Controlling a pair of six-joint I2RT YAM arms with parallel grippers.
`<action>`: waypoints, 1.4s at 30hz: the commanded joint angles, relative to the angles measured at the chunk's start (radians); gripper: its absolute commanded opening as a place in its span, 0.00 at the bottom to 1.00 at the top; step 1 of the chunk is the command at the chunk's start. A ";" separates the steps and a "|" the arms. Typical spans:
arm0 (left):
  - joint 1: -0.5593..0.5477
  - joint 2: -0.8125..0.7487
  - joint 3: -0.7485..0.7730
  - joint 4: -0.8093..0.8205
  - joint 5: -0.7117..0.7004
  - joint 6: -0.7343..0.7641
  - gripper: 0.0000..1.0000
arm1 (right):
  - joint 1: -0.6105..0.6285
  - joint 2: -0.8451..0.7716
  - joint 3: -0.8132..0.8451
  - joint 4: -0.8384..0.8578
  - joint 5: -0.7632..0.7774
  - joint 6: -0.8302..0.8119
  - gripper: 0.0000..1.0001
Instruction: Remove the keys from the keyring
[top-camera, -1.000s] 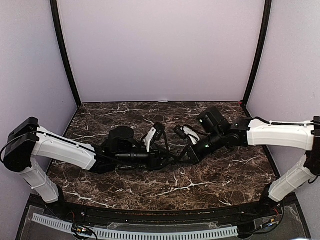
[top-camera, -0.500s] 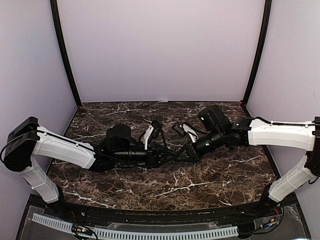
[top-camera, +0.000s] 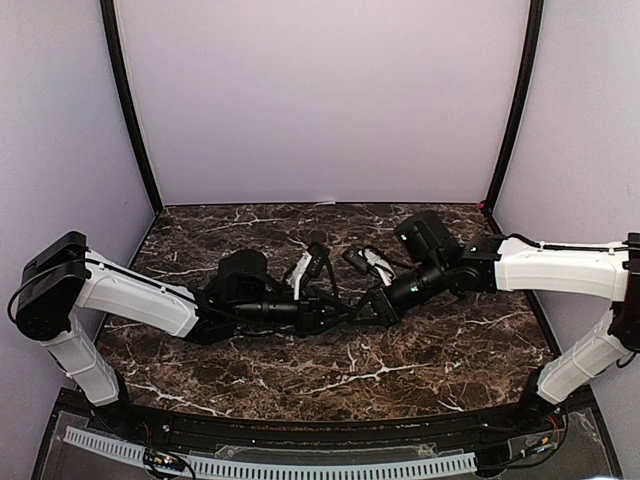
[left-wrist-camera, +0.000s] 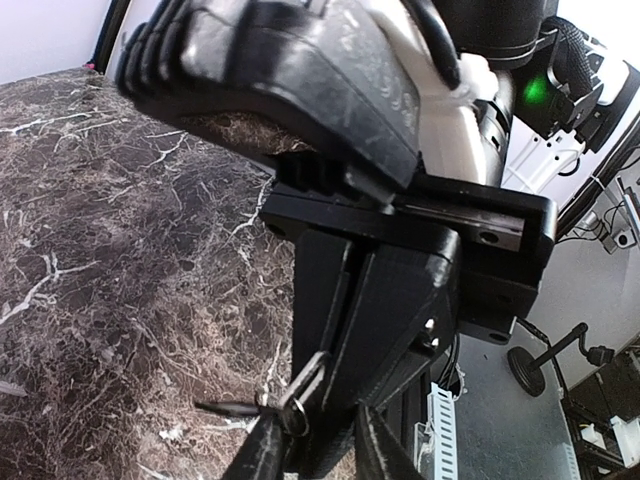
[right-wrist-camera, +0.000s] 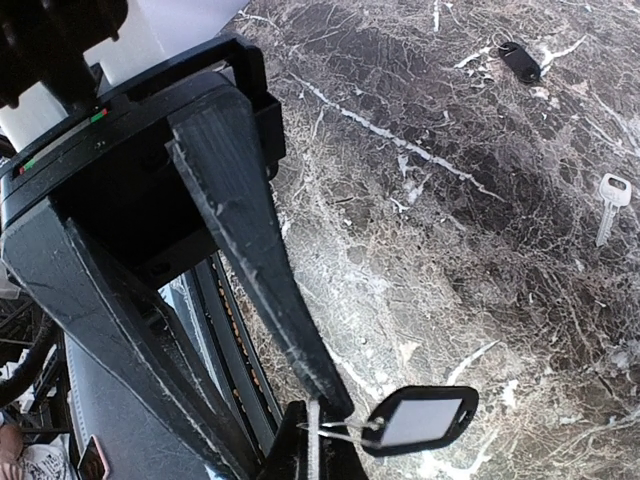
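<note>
My two grippers meet at mid-table, the left gripper (top-camera: 340, 312) tip to tip with the right gripper (top-camera: 367, 306). In the right wrist view the right gripper (right-wrist-camera: 315, 420) is shut on a thin silvery key (right-wrist-camera: 313, 445) seen edge-on. The thin wire keyring (right-wrist-camera: 345, 432) hangs from it, with its black, white-labelled fob (right-wrist-camera: 420, 420) well above the marble. In the left wrist view the left gripper (left-wrist-camera: 315, 425) has its fingers (left-wrist-camera: 262, 450) apart, either side of the right gripper's fingers (left-wrist-camera: 390, 300). One left fingertip is at the ring (left-wrist-camera: 291, 416), below the silvery key (left-wrist-camera: 306, 378).
A loose silver key (right-wrist-camera: 609, 203) lies on the dark marble to the right in the right wrist view. A small black oval piece (right-wrist-camera: 520, 60) lies farther off. Purple walls and black posts enclose the table (top-camera: 420, 370).
The right gripper has barely moved. Both wrists have shifted slightly, and the tips now sit closer together.
</note>
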 joint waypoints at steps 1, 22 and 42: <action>0.007 -0.005 0.021 0.032 0.001 -0.010 0.21 | -0.003 0.007 0.000 0.030 -0.022 -0.017 0.00; 0.011 -0.041 -0.026 0.033 -0.031 -0.005 0.00 | 0.000 0.005 0.001 -0.036 0.002 -0.045 0.00; 0.011 -0.062 -0.154 0.256 0.058 0.168 0.27 | -0.005 0.007 0.010 -0.024 -0.093 -0.004 0.00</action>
